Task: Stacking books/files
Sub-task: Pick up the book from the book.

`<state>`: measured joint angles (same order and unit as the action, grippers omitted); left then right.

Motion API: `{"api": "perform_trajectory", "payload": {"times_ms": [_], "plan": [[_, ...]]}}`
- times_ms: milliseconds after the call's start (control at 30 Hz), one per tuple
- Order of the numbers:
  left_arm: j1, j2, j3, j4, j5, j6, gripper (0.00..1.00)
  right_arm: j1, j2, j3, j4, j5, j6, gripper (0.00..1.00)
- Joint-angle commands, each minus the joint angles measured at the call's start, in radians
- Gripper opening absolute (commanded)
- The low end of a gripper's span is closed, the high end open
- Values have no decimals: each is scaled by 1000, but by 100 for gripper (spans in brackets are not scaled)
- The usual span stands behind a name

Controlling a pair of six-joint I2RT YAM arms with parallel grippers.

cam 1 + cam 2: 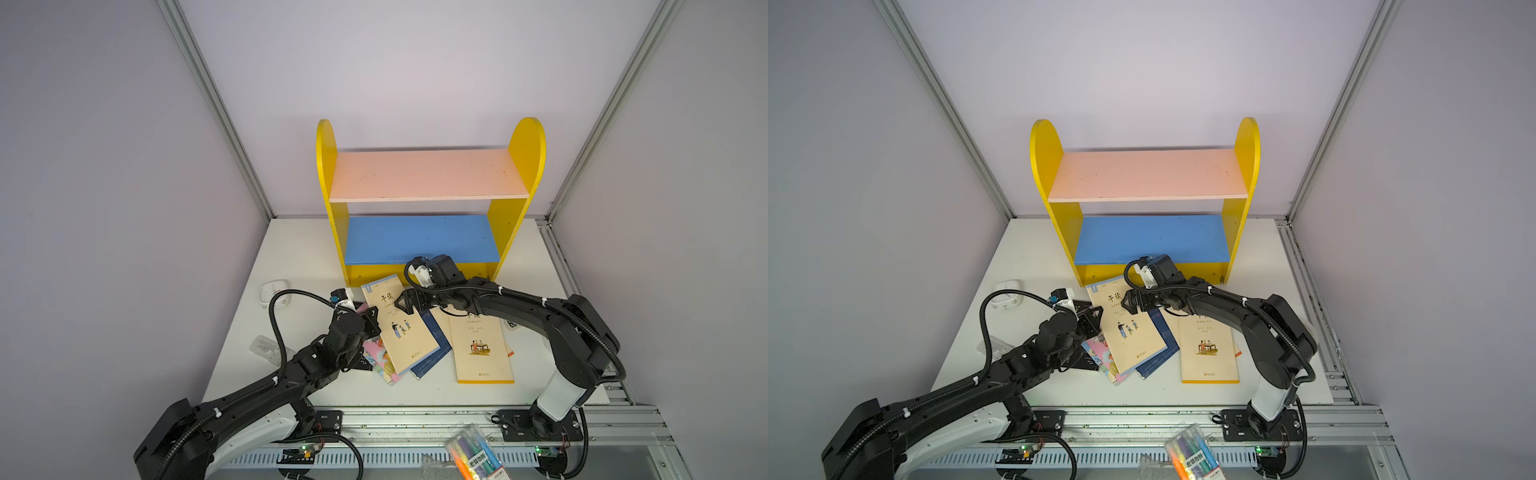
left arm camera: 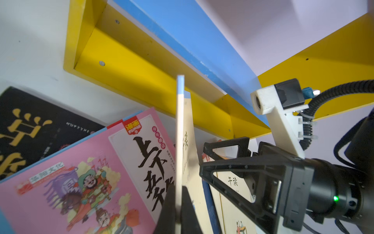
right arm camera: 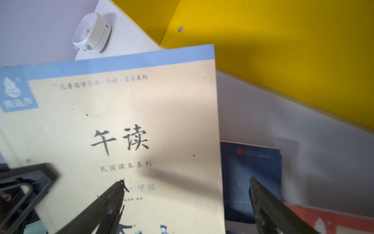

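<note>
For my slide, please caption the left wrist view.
Left gripper shut on the edge of a cream book over a pink cartoon book; right gripper open nearby.

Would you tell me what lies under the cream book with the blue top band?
A pink cartoon book sticks out on one side and a navy book on the other. How far they reach beneath the cream book, and anything else there, is covered.

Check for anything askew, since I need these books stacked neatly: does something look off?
Yes, nothing is squared up: the blue-banded cream book sits crooked across a pink cartoon book and a navy book, its edge pinched by the left gripper. A second cream book lies off beside them.
</note>
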<state>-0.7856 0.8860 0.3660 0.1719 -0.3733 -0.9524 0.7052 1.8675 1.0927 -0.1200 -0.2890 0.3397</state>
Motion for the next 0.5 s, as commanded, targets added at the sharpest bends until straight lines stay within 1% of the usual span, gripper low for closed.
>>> {"api": "perform_trajectory", "payload": {"times_ms": [0, 200, 467], "plan": [[1, -55, 9, -17, -43, 115, 0, 1, -55, -22, 35, 110, -47, 98], [1, -142, 26, -20, -58, 225, 0, 1, -146, -76, 73, 185, -73, 98], [3, -167, 119, -38, -31, 398, 0, 1, -207, -129, 129, 219, -80, 98]]}}
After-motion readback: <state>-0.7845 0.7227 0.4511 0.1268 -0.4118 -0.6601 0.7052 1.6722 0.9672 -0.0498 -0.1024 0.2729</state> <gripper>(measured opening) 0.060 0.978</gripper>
